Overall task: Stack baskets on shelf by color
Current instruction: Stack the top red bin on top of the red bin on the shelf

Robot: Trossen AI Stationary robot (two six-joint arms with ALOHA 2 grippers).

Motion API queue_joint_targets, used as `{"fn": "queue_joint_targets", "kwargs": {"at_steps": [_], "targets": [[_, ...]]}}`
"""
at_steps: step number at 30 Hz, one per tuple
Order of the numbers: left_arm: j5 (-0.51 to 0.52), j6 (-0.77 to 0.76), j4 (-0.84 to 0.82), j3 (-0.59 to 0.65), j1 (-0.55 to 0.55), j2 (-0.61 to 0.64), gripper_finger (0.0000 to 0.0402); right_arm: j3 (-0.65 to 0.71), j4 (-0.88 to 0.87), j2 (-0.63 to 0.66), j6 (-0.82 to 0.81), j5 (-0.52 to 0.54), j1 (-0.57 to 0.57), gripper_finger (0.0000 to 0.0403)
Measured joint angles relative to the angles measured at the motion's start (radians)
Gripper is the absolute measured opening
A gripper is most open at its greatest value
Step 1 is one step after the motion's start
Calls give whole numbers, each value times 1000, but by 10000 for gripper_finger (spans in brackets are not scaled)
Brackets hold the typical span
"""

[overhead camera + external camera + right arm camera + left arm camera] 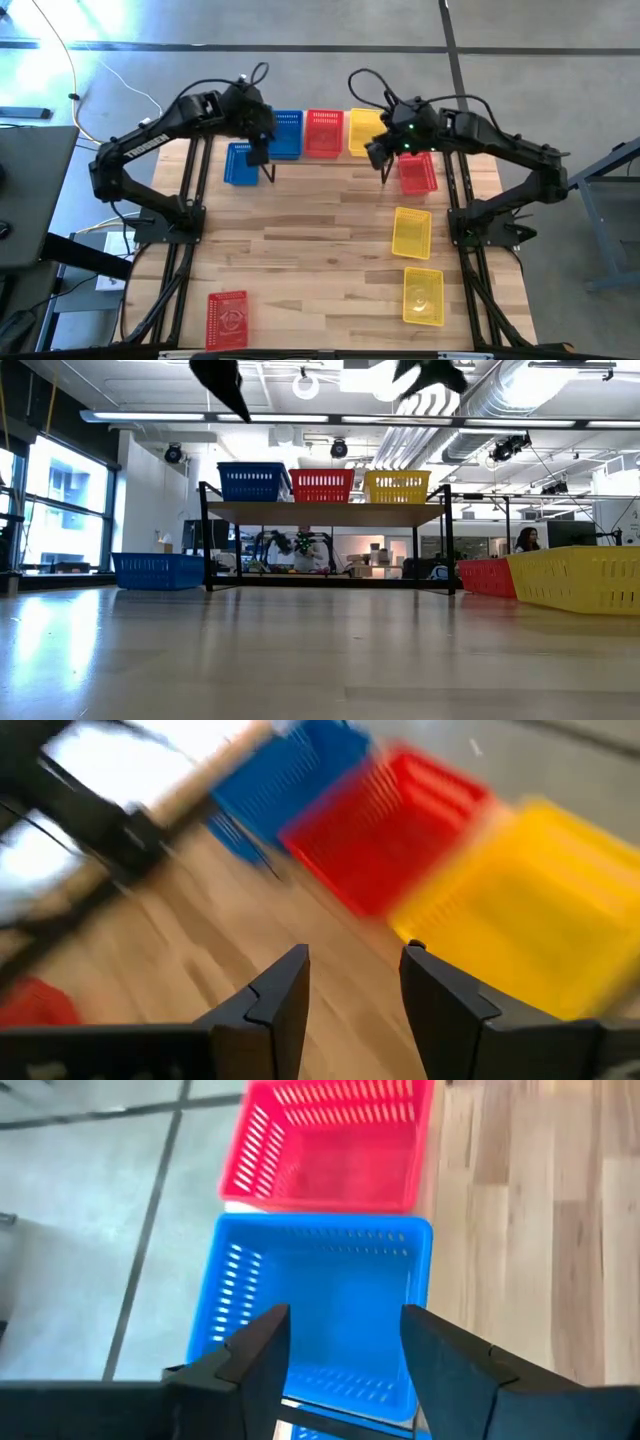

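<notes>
The left gripper [345, 1355] is positioned above the blue basket [287, 134] on the shelf [330, 512], fingers spread, nothing held. The right gripper [355, 990] is open and empty near the yellow basket [364, 131]. A red basket [323, 132] is seated between them.

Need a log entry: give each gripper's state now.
Left gripper: open, empty, above the blue basket on the shelf.
Right gripper: open, empty.
</notes>
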State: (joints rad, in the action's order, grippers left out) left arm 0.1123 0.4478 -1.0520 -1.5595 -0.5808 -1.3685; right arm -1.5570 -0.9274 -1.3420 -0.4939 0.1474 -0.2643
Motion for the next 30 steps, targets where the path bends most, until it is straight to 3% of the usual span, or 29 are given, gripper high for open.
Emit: {"fn": "queue_joint_targets", "kwargs": {"at_steps": [4, 11, 18, 30], "targets": [[-21, -3, 3, -12, -1, 33, 170, 0, -194, 1, -27, 6, -34, 142], [-26, -29, 3, -12, -19, 59, 166, 0, -426, 1, -195, 137, -87, 142], [-23, -30, 3, -12, -56, 61, 165, 0, -510, 1, -250, 220, -187, 142], [-23, -15, 3, -12, -115, 61, 163, 1, -594, -23, -314, 191, -432, 142]]}}
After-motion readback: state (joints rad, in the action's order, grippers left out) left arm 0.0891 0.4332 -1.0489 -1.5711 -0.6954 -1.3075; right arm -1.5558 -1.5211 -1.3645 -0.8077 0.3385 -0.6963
